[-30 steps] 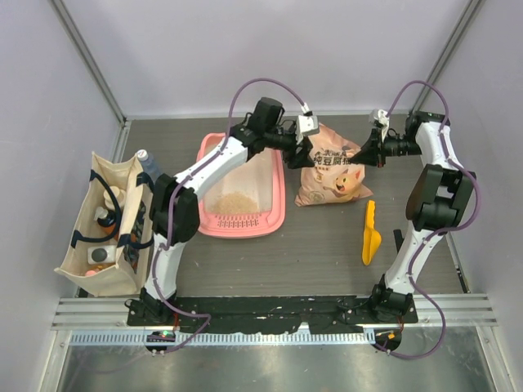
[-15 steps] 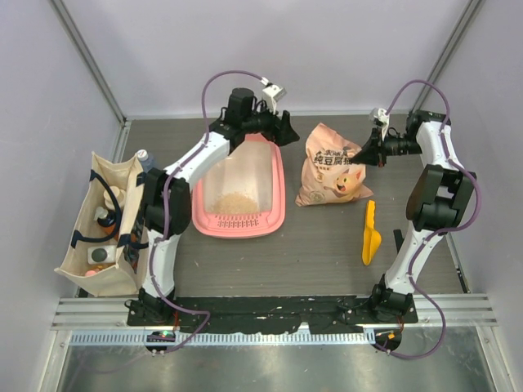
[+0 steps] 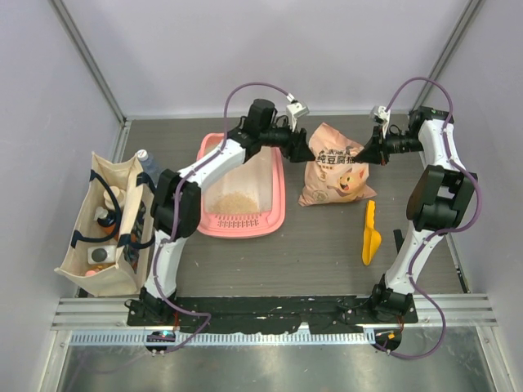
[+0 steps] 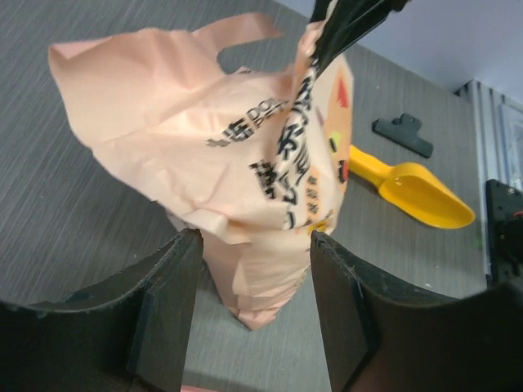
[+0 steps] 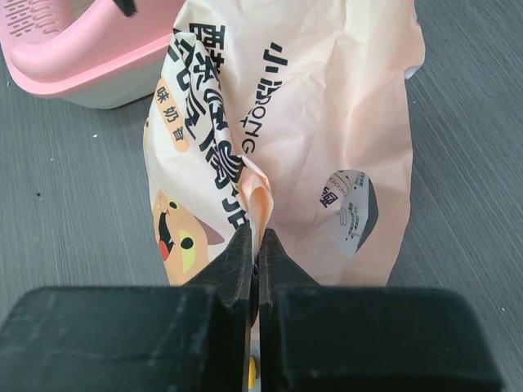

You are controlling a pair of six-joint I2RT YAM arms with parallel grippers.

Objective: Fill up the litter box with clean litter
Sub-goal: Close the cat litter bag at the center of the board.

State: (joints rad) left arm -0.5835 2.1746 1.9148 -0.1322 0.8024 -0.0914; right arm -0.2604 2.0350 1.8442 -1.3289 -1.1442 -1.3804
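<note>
Right claw [image 5: 255, 238], black fingers pressed together on a thin raised fold of the peach plastic bag [image 5: 327, 122], upper right of the overhead frame. Crinkled, glossy film printed with black Chinese characters and a cartoon cat face, slumped upright on the counter [image 3: 327, 253] of grey wood-grain laminate.

Left claw [image 4: 255, 245], jaws apart with a clear gap, flat matte-black fingers [image 4: 163, 310] framing the bag's lower end in the wrist view. Nothing gripped; contact with the film impossible to tell.

Just left of the bag, centre of the overhead frame: the litter box [image 3: 242, 232], a smooth pink plastic tray, rectangular with rounded corners and a whitish inner floor. Long axis running roughly top to bottom of the frame, with the slotted grille strip [image 3: 241, 221] at the lower short end, toward the arm bases. Upper end partly hidden under the left arm. Inside, the clean litter [image 3: 237, 202], a low sandy heap of small tan granules, lying on the lower part of the floor next to the grille.

Lower right of the bag: a yellow-orange plastic scoop [image 3: 370, 237], narrow handle toward the top of the frame, rounded bowl toward the bottom. Just to its right, a small black clip [image 3: 399, 239]. Far left edge of the counter: a beige fabric tote bag [image 3: 78, 220] with dark straps, bottles inside.
</note>
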